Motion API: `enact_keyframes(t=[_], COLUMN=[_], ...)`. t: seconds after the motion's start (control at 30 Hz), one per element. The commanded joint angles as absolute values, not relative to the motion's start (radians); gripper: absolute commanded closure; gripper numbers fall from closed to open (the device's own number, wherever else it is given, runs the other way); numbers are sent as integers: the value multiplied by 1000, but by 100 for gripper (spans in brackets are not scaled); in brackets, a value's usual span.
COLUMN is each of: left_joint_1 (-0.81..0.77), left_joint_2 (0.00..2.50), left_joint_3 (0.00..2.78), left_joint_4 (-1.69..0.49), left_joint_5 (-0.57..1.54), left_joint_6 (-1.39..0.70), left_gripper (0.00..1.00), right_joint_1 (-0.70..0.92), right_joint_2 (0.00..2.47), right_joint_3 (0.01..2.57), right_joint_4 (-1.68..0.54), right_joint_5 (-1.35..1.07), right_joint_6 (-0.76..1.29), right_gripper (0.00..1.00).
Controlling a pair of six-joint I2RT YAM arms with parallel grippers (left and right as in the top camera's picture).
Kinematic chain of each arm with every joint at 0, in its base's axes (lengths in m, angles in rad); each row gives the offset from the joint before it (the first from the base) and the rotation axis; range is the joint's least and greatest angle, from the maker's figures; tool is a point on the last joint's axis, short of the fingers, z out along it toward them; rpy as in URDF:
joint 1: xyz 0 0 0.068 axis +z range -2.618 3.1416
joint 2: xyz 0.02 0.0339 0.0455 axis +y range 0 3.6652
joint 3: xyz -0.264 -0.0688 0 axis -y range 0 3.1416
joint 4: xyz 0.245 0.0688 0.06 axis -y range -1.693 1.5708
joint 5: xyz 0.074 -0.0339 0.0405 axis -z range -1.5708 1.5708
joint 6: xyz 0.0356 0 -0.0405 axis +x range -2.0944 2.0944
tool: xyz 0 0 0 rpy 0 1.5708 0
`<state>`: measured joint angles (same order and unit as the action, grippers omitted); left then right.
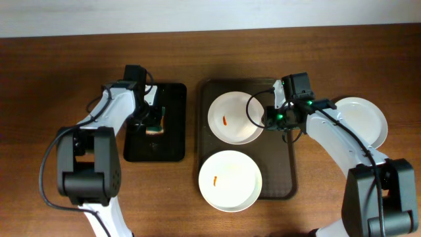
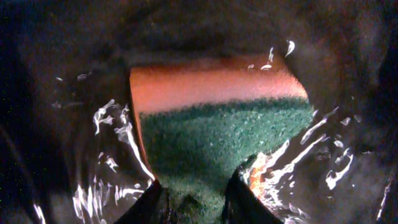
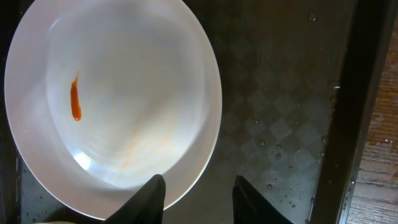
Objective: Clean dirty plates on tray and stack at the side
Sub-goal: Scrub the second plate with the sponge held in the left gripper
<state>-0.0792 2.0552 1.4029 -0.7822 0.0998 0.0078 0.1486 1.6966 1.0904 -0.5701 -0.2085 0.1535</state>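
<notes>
Two dirty plates left on the tray; one plate sits at the bench's right edge. My right tool is apart; my left tool is astride the sponge, grip unclear.

Left arm runs up from lower left of the overhead view, then bends right at the wrist. Left gripper points straight down, fingers pinched on the near end of the sponge. Right arm comes up from lower right, angled up-left – right gripper faces down, fingers spread apart, green lights on at the wrist
</notes>
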Motion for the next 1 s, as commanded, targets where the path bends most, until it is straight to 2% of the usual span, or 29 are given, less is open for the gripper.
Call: enact_keyframes(t=[0.0, 0.07, 0.13, 0.23, 0.3, 0.43, 0.5, 0.53, 0.67, 0.97], left_joint_1=[-79, -79, -79, -92, -112, -149, -179, -208, -297, -505], left_joint_2=[2048, 2030, 2006, 1949, 1931, 1918, 1918, 1918, 1918, 2023], left_joint_3=[1306, 1327, 1377, 1496, 1552, 1587, 1587, 1587, 1587, 1587], left_joint_4=[-751, -773, -819, -918, -953, -955, -925, -900, -814, -630], left_joint_5=[121, 143, 143, 143, 150, 352, 383, 398, 404, 333], left_joint_6=[8, 8, 4, 4, 4, 31, 31, 10, -81, -370], left_gripper=[100, 100, 100, 100, 100, 100, 100, 100, 100, 100], right_joint_1=[150, 150, 150, 150, 150, 150, 150, 150, 150, 150], right_joint_2=[1682, 1684, 1695, 1750, 1800, 1883, 1912, 1920, 1919, 1919], right_joint_3=[1105, 1105, 1105, 1105, 1105, 1105, 1105, 1105, 1105, 1105], right_joint_4=[-553, -539, -530, -481, -444, -421, -414, -411, -396, -414], right_joint_5=[-196, -161, -136, -123, -123, -156, -164, -165, -142, -134], right_joint_6=[146, 146, 146, 145, 145, 134, 135, 136, 198, 226], right_gripper=[62, 63, 72, 76, 76, 75, 78, 90, 96, 96])
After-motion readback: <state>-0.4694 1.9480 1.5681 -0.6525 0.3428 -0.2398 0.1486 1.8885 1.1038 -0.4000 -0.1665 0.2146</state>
